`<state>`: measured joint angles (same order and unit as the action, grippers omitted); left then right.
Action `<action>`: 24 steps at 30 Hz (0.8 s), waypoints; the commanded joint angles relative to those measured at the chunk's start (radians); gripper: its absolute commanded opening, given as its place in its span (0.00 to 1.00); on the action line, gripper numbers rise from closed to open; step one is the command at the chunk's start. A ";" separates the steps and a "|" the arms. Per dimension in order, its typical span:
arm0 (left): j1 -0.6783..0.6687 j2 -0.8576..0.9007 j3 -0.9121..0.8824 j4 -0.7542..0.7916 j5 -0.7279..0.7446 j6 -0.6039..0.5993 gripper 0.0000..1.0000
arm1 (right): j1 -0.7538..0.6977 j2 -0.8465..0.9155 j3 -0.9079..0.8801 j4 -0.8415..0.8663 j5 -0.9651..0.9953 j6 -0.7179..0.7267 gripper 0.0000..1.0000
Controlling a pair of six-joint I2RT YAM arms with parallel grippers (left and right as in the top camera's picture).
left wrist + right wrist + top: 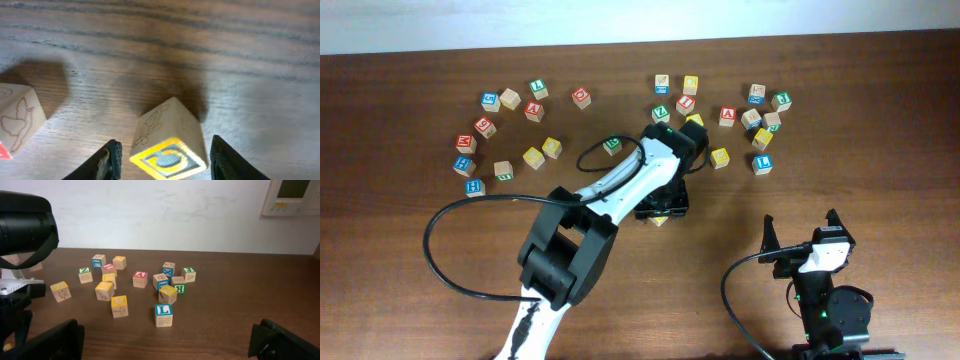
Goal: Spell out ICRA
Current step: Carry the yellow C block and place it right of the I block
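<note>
My left gripper (660, 211) is at the table's middle, open around a yellow-framed letter block (169, 145) that rests on the wood, with a gap on each side of it (165, 159). The letter looks like a C. Only a corner of this block (660, 221) shows in the overhead view. A second block (15, 120) with a bird drawing lies just to the left. My right gripper (800, 236) is open and empty near the front right (165, 345). A red A block (727, 116) lies in the back right cluster.
Several letter blocks lie in a back left cluster (510, 130) and a back right cluster (750, 125). A blue L block (163, 315) is the nearest to my right gripper. A green block (612, 145) sits beside the left arm (610, 190).
</note>
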<state>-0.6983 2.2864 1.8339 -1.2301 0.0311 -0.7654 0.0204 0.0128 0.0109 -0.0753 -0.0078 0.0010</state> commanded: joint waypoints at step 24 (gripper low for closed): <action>0.004 0.005 -0.002 0.010 0.001 0.147 0.27 | 0.006 -0.006 -0.005 -0.006 0.005 0.003 0.98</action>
<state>-0.6979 2.2864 1.8339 -1.2160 0.0563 -0.7311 0.0204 0.0128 0.0109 -0.0753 -0.0074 0.0002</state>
